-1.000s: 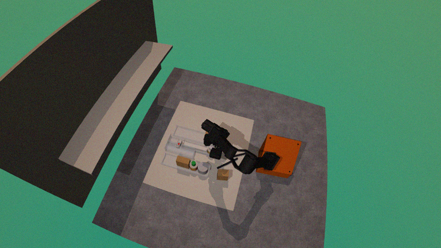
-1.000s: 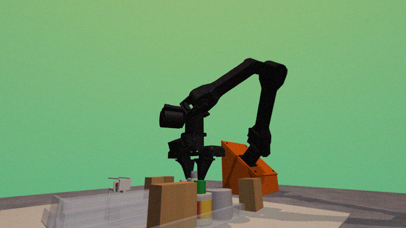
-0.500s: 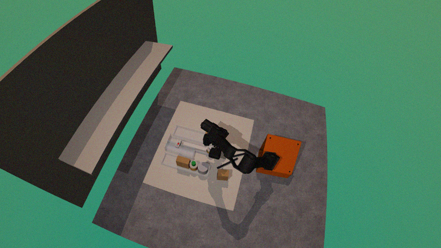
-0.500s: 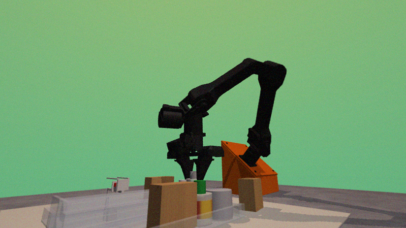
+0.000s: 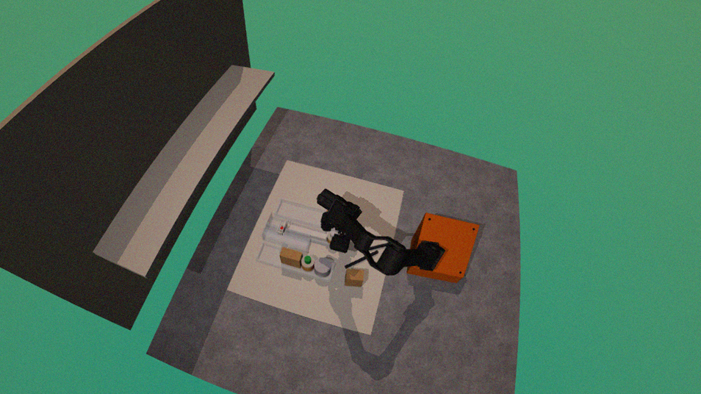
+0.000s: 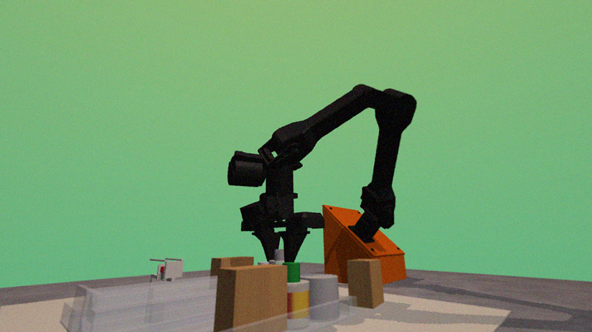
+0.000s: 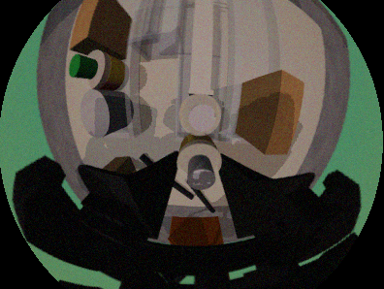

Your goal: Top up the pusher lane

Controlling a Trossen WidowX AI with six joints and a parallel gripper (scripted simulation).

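My gripper [image 6: 279, 258] [image 7: 198, 156] points down, shut on a jar [image 6: 279, 255] [image 7: 199, 151] with a white shoulder, pale grey cap and yellow-brown label. In the wrist view the held jar is upright, just on the arm's side of the lane jar [image 5: 329, 239] [image 7: 201, 115], which has a pale cap and white shoulder and stands at the front end of the clear pusher lane [image 5: 290, 238] [image 7: 184, 73]. A pale strip [image 7: 201, 53] runs behind the lane jar. I cannot tell whether the jars touch or how high the held jar's base is. The front stop and pusher plate are not clearly visible.
A green-capped jar [image 5: 307, 262] [image 6: 299, 302] [image 7: 116, 73] and a wide grey jar [image 5: 322, 266] [image 6: 324, 298] [image 7: 120, 112] stand in the neighbouring lane with a wooden block [image 5: 291, 257] [image 6: 259, 304]. Another block [image 7: 262, 112] stands across the pusher lane. A third block [image 5: 354, 277] [image 6: 366, 284] and black rods [image 5: 361, 260] lie nearer my base.
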